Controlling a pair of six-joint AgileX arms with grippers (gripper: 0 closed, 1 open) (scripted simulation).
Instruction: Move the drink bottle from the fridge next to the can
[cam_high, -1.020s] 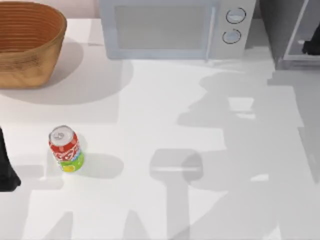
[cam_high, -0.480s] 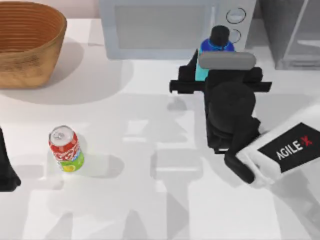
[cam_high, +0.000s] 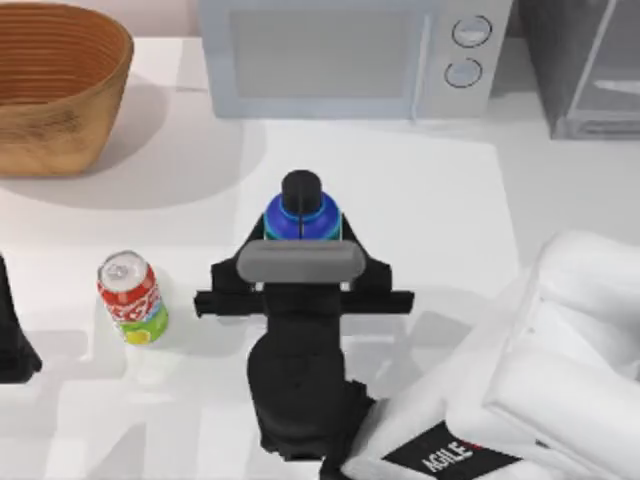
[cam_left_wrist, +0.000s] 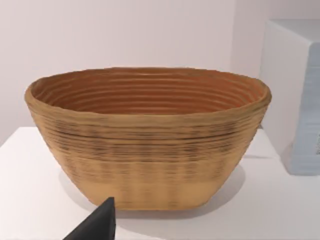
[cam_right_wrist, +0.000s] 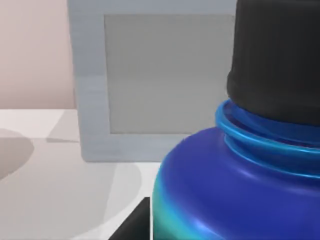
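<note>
The teal-cyan drink bottle (cam_high: 302, 218), with its blue shoulder and black cap, is held near the middle of the table, and my right gripper (cam_high: 302, 240) is shut on its body from both sides. The right wrist view has the drink bottle (cam_right_wrist: 240, 190) up close. To the bottle's left the red and white can (cam_high: 132, 297) stands upright, a clear gap between them. The dark grey fridge (cam_high: 590, 60) is at the back right corner. My left gripper (cam_high: 10, 340) is parked at the table's left edge.
A light grey microwave (cam_high: 340, 55) with two knobs stands along the back edge, also seen as the microwave (cam_right_wrist: 150, 85) in the right wrist view. A woven basket (cam_high: 55, 85) sits at the back left; the left wrist view faces this basket (cam_left_wrist: 150, 140). My right arm's white body covers the front right.
My right arm has carried the drink bottle from in front of the microwave's knobs leftward and toward the front, closer to the can. The can and the left arm have not moved.
</note>
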